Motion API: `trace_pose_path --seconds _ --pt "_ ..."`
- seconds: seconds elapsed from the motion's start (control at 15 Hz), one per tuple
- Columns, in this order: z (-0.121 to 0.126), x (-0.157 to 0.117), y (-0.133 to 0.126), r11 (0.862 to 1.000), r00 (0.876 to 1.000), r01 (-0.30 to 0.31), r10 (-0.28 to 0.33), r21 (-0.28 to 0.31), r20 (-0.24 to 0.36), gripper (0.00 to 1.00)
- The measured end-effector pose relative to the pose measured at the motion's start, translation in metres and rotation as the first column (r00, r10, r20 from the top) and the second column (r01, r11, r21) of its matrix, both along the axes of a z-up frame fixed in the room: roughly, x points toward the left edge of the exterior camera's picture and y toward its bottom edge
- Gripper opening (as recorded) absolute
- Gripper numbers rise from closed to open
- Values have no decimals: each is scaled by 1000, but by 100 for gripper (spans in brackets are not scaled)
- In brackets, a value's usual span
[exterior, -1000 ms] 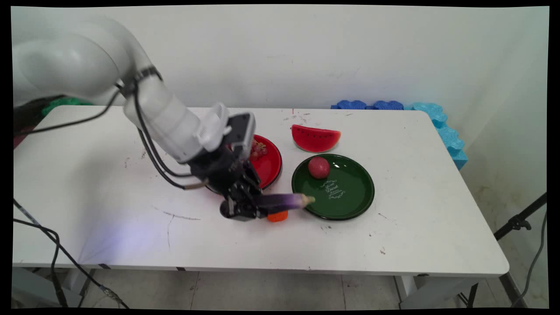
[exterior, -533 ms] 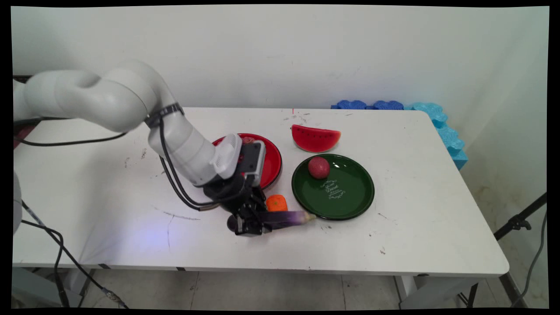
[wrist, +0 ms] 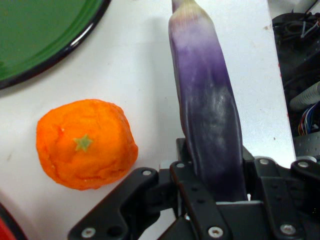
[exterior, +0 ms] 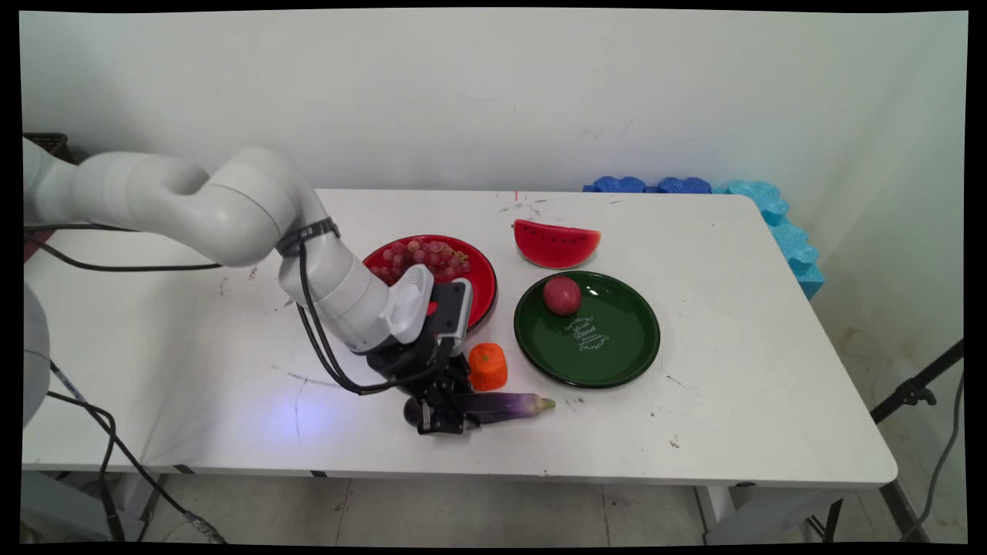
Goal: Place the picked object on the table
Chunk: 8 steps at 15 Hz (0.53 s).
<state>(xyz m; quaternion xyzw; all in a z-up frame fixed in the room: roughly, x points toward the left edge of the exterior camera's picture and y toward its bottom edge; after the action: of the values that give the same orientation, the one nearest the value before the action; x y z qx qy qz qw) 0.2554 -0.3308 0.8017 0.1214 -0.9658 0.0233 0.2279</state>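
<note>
While the gripper stays clamped on the eggplant, it has dropped from above the table to its surface w/in the last sec. Eggplant now lies flat, tip toward 3 o'clock, orange just beside at 12, green plate near at 1–2. Red plate w/ grapes uncovered behind the arm.

Purple eggplant lying lengthwise on the white tabletop, pale stem end pointing right, its dark end clamped in the claw; orange tangerine just behind it
</note>
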Motion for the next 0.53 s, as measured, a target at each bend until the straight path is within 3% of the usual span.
trace_pose_path --seconds 0.2,0.27,0.53 --pt "-8 1 0 1000 1000 5 -5 1 -1 0" --pt "-9 1 0 1000 1000 7 -7 -2 -2 100" --pt "-5 3 -2 1000 999 14 -14 -13 -28 100"
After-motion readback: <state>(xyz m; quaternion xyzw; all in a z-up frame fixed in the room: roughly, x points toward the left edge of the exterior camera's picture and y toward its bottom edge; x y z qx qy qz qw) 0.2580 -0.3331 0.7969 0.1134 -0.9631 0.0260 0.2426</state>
